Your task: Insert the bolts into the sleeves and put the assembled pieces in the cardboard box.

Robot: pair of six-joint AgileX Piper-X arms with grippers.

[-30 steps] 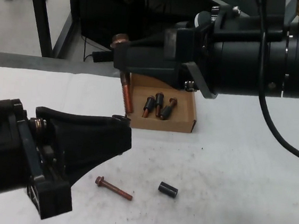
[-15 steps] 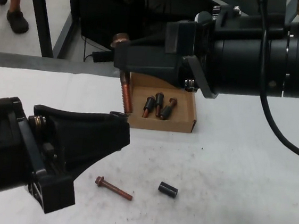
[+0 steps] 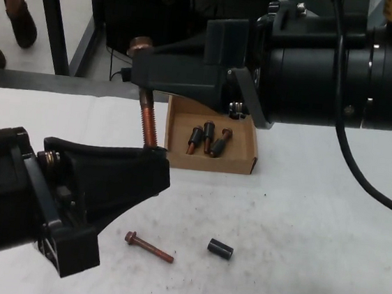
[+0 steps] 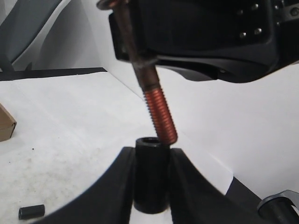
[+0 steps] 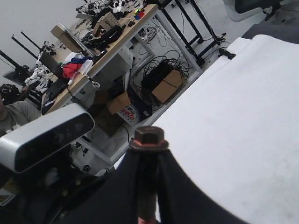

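My right gripper [image 3: 146, 70] is shut on a copper bolt [image 3: 145, 117] that hangs thread down; its hex head [image 5: 148, 137] stands up between the fingers. My left gripper [image 4: 152, 161] is shut on an upright black sleeve [image 4: 151, 179]. The bolt's threaded tip [image 4: 161, 122] touches the sleeve's top rim, slightly off its bore. The cardboard box [image 3: 239, 167] lies beyond them and holds three assembled pieces [image 3: 209, 139]. A loose bolt [image 3: 149, 247] and a loose sleeve [image 3: 220, 248] lie on the white bench.
The white bench spreads bare to the right of the loose sleeve [image 4: 32, 211]. A box corner [image 4: 4, 123] shows in the left wrist view. Black frame legs [image 3: 52, 16] stand past the bench's far edge.
My right gripper has carried the bolt left and slightly up, from in front of the box to over the sleeve. The left gripper has stayed nearly still.
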